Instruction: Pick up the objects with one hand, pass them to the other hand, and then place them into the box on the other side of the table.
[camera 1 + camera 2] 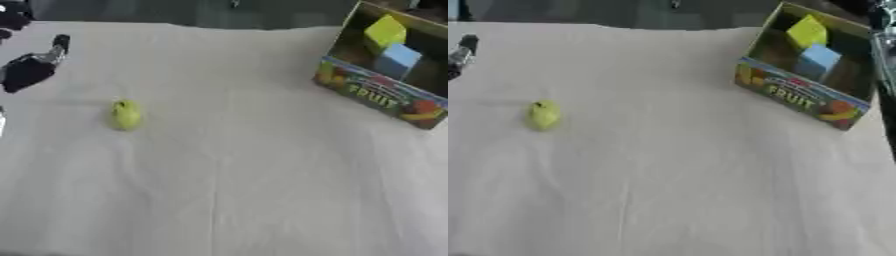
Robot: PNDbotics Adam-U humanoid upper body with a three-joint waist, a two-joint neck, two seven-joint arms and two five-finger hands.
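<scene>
A small yellow-green fruit [126, 114], pear-like with a dark stem end, lies on the pale tablecloth at the left. My left hand [28, 70], black with silver joints, hangs at the far left edge, up and to the left of the fruit and apart from it. One of its fingers [59, 45] points to the right and slightly up, and it holds nothing. At the far right stands a cardboard box [378, 95] printed with fruit pictures, its opening facing up. Inside it sit a yellow block [385, 31] and a light blue block [398, 58]. Part of my right hand shows at the far right edge, beside the box.
The tablecloth [236, 165] covers the whole table, with a fold line running down its middle. A dark strip [885, 85] runs along the right edge beside the box. The table's far edge lies along the top.
</scene>
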